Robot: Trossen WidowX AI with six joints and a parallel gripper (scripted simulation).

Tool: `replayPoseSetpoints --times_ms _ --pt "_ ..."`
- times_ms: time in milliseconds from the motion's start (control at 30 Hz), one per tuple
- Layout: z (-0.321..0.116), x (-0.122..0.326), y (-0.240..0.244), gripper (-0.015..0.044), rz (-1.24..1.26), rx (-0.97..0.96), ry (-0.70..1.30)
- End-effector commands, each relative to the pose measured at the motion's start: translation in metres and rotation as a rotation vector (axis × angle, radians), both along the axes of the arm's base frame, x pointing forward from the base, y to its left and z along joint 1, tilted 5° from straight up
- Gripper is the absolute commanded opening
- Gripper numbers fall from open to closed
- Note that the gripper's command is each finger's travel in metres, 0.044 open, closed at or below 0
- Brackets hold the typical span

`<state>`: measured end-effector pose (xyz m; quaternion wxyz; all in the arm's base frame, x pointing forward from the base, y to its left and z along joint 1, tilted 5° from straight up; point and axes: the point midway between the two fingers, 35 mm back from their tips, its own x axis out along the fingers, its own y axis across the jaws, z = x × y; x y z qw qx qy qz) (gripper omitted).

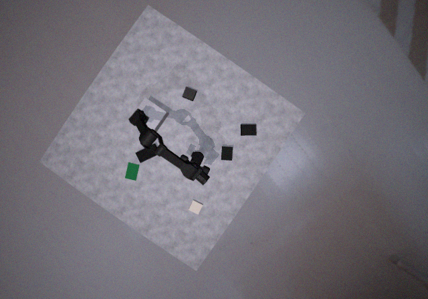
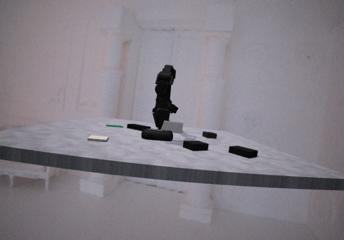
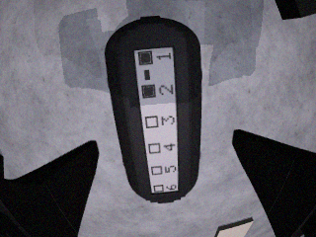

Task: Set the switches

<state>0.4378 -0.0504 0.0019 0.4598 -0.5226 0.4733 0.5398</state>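
Label-up on the desk [image 1: 114,123] [image 2: 116,155] [image 3: 30,118], the unit [image 2: 157,135] [image 3: 190,118] looks stiff, perhaps slippery on its rounded sides, so the tool [image 3: 166,142], fingers apart astride it, should pinch its long flanks mid-length.

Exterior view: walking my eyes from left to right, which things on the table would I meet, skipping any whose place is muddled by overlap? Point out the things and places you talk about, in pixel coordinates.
Cream tile [image 1: 195,207] [image 2: 97,138] [image 3: 237,230] → dark grey controller unit [image 2: 157,135] [image 3: 189,123] → squarish black block [image 1: 227,152] [image 2: 195,145] [image 3: 296,7] → longer black block [image 1: 248,130] [image 2: 242,151].
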Motion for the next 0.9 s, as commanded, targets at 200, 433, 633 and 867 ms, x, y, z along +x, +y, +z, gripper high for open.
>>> replayPoseSetpoints --times_ms 200,433,633,867 --pt "-0.001 -0.002 0.0 0.044 -0.006 0.003 0.008" --pt "-0.001 -0.002 0.0 0.0387 -0.015 0.004 0.006" --pt "0.006 -0.006 -0.004 0.023 -0.334 0.03 -0.064" --pt "0.015 -0.013 -0.008 0.0046 -0.752 0.096 -0.14"
